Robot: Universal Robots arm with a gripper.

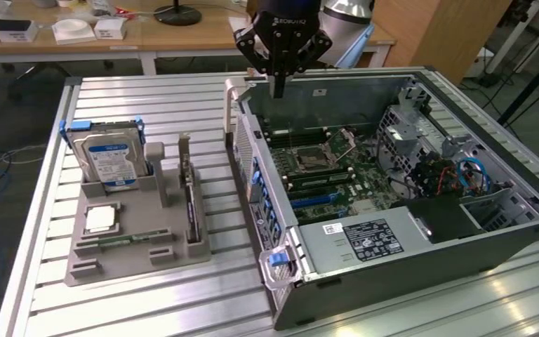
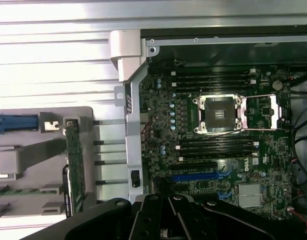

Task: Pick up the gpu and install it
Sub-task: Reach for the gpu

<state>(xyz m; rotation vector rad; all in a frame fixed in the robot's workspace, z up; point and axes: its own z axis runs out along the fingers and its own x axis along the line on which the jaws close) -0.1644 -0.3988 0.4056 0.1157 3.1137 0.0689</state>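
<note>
The gpu [image 1: 191, 203] is a thin black card standing on edge in a slot of the grey holder [image 1: 129, 263], its silver bracket at the far end. The wrist view catches it edge-on, gpu [image 2: 74, 167]. My gripper [image 1: 277, 90] hangs over the far edge of the open computer case [image 1: 363, 242], to the exterior view's right of the gpu and well apart from it. Its fingers are shut with nothing between them. The wrist view has the gripper [image 2: 169, 200] above the motherboard [image 2: 218, 145], near the blue expansion slot [image 2: 193, 176].
The holder also carries a silver hard drive [image 1: 110, 160] with a blue-white label, a processor [image 1: 101, 219] and a green memory stick [image 1: 120, 241]. All stand on a slatted metal table [image 1: 157, 309]. A wooden desk [image 1: 138, 38] runs behind. Cables and a drive cage fill the case's right side.
</note>
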